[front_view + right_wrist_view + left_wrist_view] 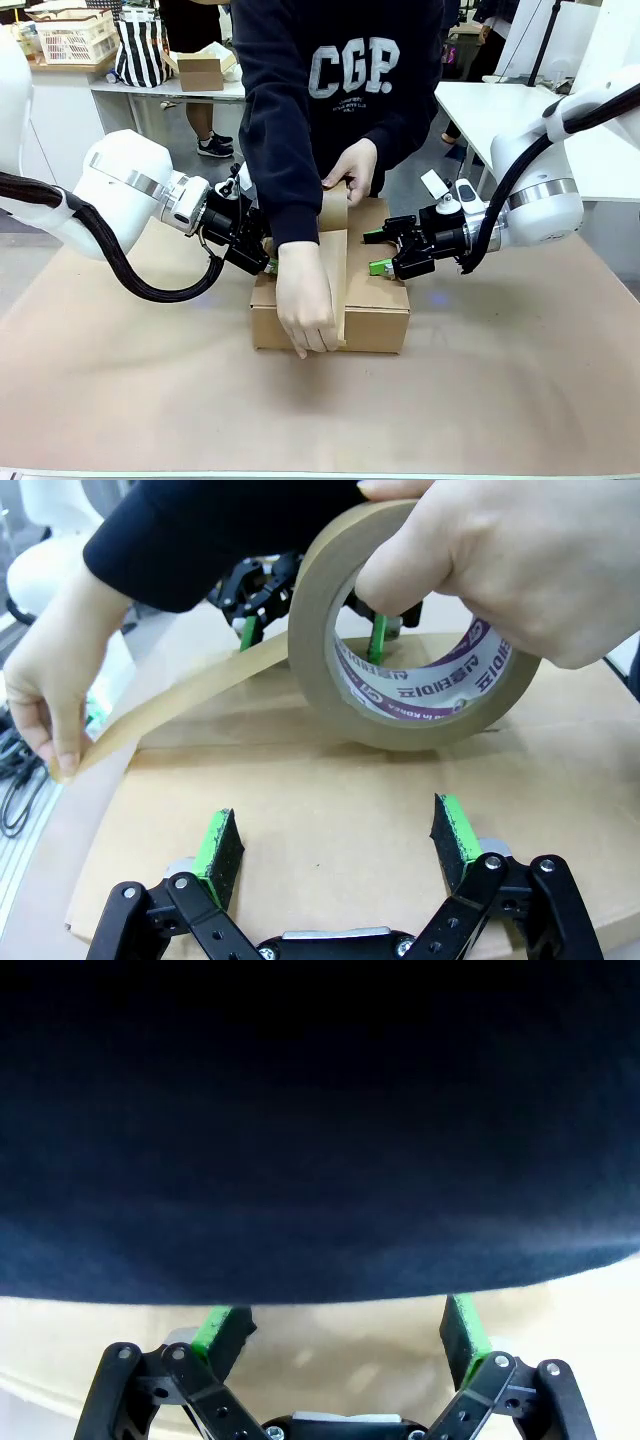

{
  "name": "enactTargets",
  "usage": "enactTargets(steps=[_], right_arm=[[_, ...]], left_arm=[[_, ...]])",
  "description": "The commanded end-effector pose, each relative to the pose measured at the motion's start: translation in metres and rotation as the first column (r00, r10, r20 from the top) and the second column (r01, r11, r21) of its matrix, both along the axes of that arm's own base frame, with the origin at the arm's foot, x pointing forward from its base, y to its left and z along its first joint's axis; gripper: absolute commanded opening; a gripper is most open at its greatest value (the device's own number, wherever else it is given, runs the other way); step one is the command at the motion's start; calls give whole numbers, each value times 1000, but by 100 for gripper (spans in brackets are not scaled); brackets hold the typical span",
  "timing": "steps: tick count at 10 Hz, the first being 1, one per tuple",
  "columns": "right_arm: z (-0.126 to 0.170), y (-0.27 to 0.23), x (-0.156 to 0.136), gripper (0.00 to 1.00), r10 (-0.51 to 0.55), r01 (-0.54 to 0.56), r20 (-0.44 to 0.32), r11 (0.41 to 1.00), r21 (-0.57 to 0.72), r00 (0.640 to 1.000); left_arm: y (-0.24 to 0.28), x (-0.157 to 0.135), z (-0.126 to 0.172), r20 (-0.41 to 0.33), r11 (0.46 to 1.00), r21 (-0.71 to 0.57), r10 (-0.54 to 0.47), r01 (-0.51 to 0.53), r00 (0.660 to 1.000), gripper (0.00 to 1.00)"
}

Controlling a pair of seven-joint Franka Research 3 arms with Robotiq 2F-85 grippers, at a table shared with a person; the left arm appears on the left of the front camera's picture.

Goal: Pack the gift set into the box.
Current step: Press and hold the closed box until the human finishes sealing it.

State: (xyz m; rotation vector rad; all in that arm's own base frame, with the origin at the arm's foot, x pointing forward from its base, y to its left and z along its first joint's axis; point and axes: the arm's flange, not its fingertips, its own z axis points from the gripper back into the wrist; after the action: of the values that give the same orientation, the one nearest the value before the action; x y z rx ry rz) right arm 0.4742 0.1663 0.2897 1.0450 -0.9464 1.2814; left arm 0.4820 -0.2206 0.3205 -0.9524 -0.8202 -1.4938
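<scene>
- Front view: we are watching the counter (520,400), covered in brown paper, carrying the box (375,310) at its middle, between our two arms.
- We are judging the task as nearly done: the box's top flaps are lying shut, so we are taking the gift set to be already inside, though we cannot see it.
- What is left, as we are reading it, is the sealing. The person's one hand (305,300) is pressing a strip of brown tape (333,270) down over the box's near side, while the other hand (352,168) is holding the tape roll (420,650) over the far edge.
- The person's dark sleeve (320,1110) is hanging right in front of our left arm and covering most of the left wrist view.
- Our left end effector (262,256) is sitting just beside the box's left end with its green pads spread and gripping nothing.
- Our right end effector (384,252) is hovering at the box's right end, pads likewise spread apart and empty over the lid.
- Standing in the way, we are finding the person's arms and the stretched tape crossing the box top, so either arm reaching inward would be risking a bump.
- Farther off, a striped bag (140,50) and a smaller carton (200,72) are resting on a white table.
</scene>
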Motion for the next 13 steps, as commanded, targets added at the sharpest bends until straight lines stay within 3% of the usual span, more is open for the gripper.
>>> enactTargets(steps=[1,13], right_arm=[[-2,0,-1,100,2,-2,5,1000,-3,1000],[-2,0,-1,100,2,-2,5,1000,-3,1000]], left_arm=[[0,-1,-4,3,1000,3,-5,5,1000,100],[0,-1,-4,3,1000,3,-5,5,1000,100]])
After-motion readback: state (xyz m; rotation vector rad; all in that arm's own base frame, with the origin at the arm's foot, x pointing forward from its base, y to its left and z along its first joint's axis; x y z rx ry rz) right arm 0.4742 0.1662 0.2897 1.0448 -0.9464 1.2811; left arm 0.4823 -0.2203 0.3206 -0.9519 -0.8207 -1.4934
